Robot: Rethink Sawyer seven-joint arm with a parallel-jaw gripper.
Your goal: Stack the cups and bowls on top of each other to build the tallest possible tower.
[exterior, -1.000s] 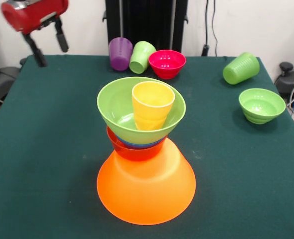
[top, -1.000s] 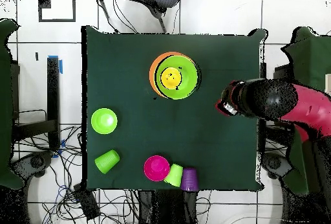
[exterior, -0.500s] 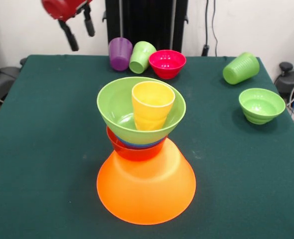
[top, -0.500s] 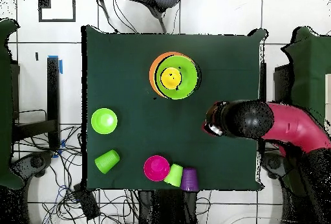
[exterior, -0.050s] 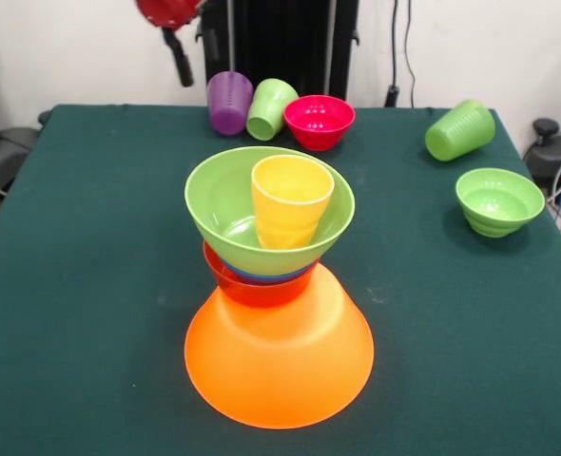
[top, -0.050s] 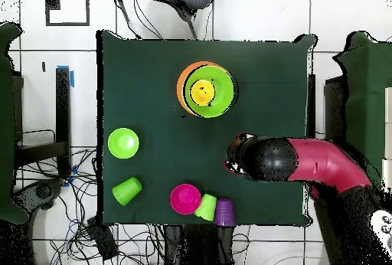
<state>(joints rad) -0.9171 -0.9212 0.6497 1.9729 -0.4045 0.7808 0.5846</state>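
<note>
The tower stands mid-table: a huge orange bowl (exterior, -0.050s: 279, 366) upside down as base, then a red-orange bowl (exterior, -0.050s: 252, 287), a blue rim, a large light green bowl (exterior, -0.050s: 222, 204) and a yellow cup (exterior, -0.050s: 291, 204) upright inside it. In the overhead view the tower (top, -0.050s: 205, 89) shows as rings. At the far edge lie a purple cup (exterior, -0.050s: 229, 102) and a light green cup (exterior, -0.050s: 271, 107) beside a pink bowl (exterior, -0.050s: 319, 121). My gripper (exterior, -0.050s: 193, 55) hangs open and empty, high up just left of the purple cup; in the overhead view the gripper (top, -0.050s: 233, 158) is between the tower and the purple cup (top, -0.050s: 224, 211).
Another light green cup (exterior, -0.050s: 459, 130) lies on its side at the far right, with a small green bowl (exterior, -0.050s: 498, 200) upright in front of it. The green table cloth (exterior, -0.050s: 90, 285) spreads around the tower. Cables and chair parts ring the table.
My gripper has travelled from the table's left side toward the far edge, ending beside the purple cup. The tower, cups and bowls have not moved.
</note>
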